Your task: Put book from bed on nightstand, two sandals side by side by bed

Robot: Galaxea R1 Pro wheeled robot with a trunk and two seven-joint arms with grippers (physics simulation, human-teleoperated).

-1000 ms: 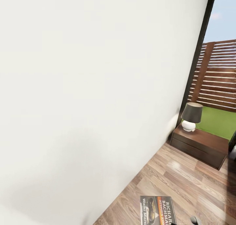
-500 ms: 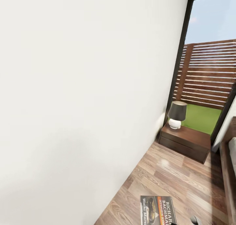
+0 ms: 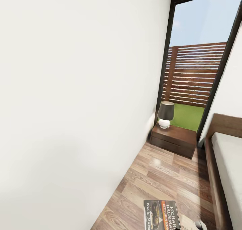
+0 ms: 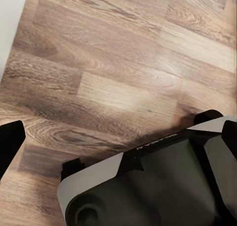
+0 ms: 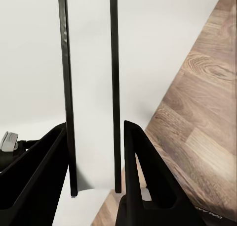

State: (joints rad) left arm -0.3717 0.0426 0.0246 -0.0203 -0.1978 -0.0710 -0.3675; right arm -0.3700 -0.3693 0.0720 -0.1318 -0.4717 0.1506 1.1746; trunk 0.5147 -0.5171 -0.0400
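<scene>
1. The book (image 3: 162, 215) shows at the lower edge of the head view, held up in front of the robot, above the wood-plank floor (image 3: 161, 176). Its cover faces the camera and the orange and white lettering runs along its long side.
2. In the right wrist view the right end effector (image 5: 96, 161) is clenched on the book (image 5: 91, 87). The two black fingers (image 5: 140, 166) stand on either side of the thin book, which is seen edge-on, and its long axis runs straight out along the fingers.
3. The left end effector (image 4: 118, 132) looks down at bare floor planks (image 4: 108, 53). Two black finger tips show, one at each side, and nothing lies between the fingers, so it seems released and holds nothing.
4. The nightstand (image 3: 174, 140) stands ahead and a little to the right of the book, against the white wall (image 3: 74, 89) under the black-framed window (image 3: 198, 55). A lamp (image 3: 165, 114) with a dark shade sits on the wall-side part of its top.
5. The bed (image 3: 228, 163) runs along the right side of the head view, and the nightstand is just beside its headboard (image 3: 227, 124).
6. In my judgement the coming move depends on this line: the nightstand is well ahead of the book, across open floor. The right arm already carries the book, so it is the one to use, and the bare part of the top, on the bed side of the lamp, seems the better place.
7. The sandals are not among the things I can see here.
</scene>
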